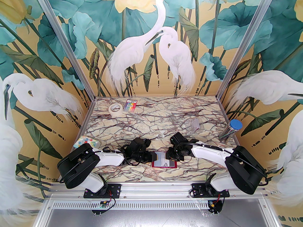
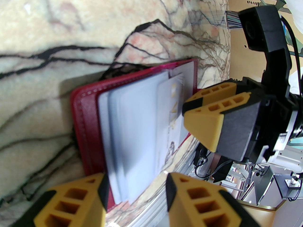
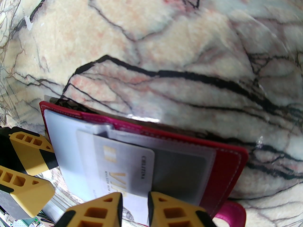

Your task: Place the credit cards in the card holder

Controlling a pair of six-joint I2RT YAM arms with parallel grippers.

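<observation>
Card lying flat on the open holder at the table's near edge.

The right gripper (image 3: 135,197) is open narrowly over a pale grey credit card (image 3: 125,164), thin stiff plastic with gold lettering, laid over the clear plastic sleeves of the card holder (image 3: 227,169). The holder, stitched dark red leather-look, lies open and flat on the veined marble table (image 1: 151,126), midway along its near edge. The left gripper (image 2: 136,181) stands half open, one ribbed yellow finger (image 2: 71,202) against the holder's left end.
</observation>
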